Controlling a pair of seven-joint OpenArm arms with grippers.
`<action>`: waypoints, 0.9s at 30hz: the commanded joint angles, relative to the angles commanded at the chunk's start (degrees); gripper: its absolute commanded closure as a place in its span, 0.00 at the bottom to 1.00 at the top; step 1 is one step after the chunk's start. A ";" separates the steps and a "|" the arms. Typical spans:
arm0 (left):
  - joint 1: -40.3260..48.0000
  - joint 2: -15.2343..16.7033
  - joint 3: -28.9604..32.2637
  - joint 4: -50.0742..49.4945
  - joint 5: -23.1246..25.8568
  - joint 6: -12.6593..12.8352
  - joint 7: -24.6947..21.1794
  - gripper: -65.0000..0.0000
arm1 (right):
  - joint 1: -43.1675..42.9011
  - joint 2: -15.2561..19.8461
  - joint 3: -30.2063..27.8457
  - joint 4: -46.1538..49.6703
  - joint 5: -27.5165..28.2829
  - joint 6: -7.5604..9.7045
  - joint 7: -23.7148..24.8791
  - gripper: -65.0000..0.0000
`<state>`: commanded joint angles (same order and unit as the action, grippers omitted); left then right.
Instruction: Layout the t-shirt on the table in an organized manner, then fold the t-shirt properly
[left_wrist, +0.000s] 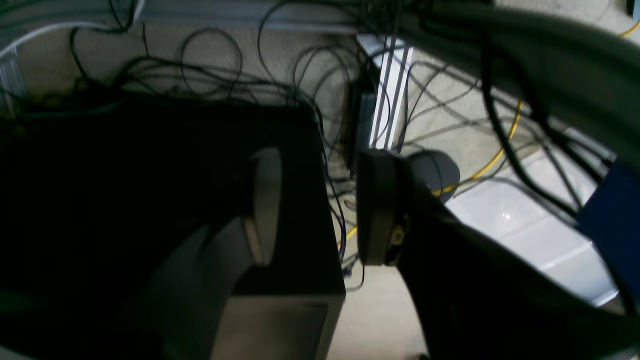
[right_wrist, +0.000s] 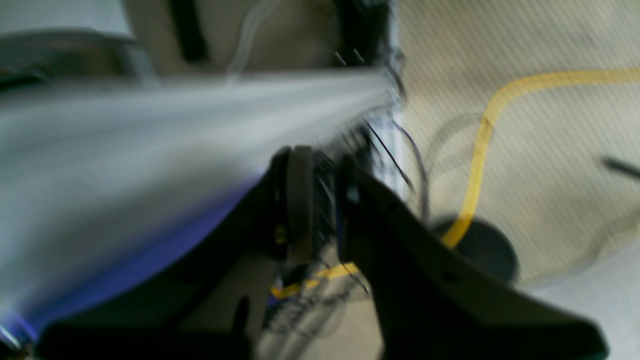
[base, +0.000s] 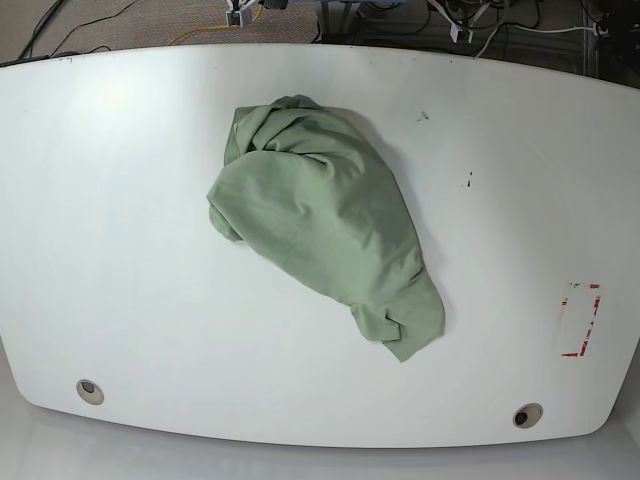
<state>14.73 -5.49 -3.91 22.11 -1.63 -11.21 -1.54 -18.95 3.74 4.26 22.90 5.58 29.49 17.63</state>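
Note:
The t-shirt (base: 320, 220) lies crumpled in a pale green heap on the white table (base: 120, 250), running from the centre back toward the front right; its collar and sleeves are buried in folds. Neither arm shows in the base view. In the left wrist view my left gripper (left_wrist: 320, 210) is open with nothing between its fingers, hanging over floor and cables off the table. My right gripper (right_wrist: 325, 210) appears in a blurred right wrist view, its jaws a narrow gap apart and empty, also above the floor.
Two grey grommet holes (base: 90, 391) (base: 527, 415) sit near the table's front edge, and a red tape rectangle (base: 582, 320) marks its right side. A black box (left_wrist: 150, 200), tangled dark cables and a yellow cable (left_wrist: 495, 155) lie below the left gripper.

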 joint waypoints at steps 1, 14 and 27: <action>0.09 0.00 0.00 0.00 0.00 0.00 -0.97 0.64 | -0.18 0.09 0.00 0.09 0.09 -0.26 0.00 0.88; 2.55 0.00 0.00 0.09 -0.09 0.00 -5.71 0.64 | -8.09 0.26 -0.35 12.84 -0.44 -9.23 0.09 0.88; 8.97 -0.09 0.00 11.34 -0.09 0.00 -5.71 0.64 | -16.00 0.35 0.00 21.54 -0.35 -9.23 0.88 0.88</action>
<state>23.69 -5.58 -3.91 33.45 -1.71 -11.21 -7.25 -34.95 4.09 4.26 44.44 5.23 20.26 18.51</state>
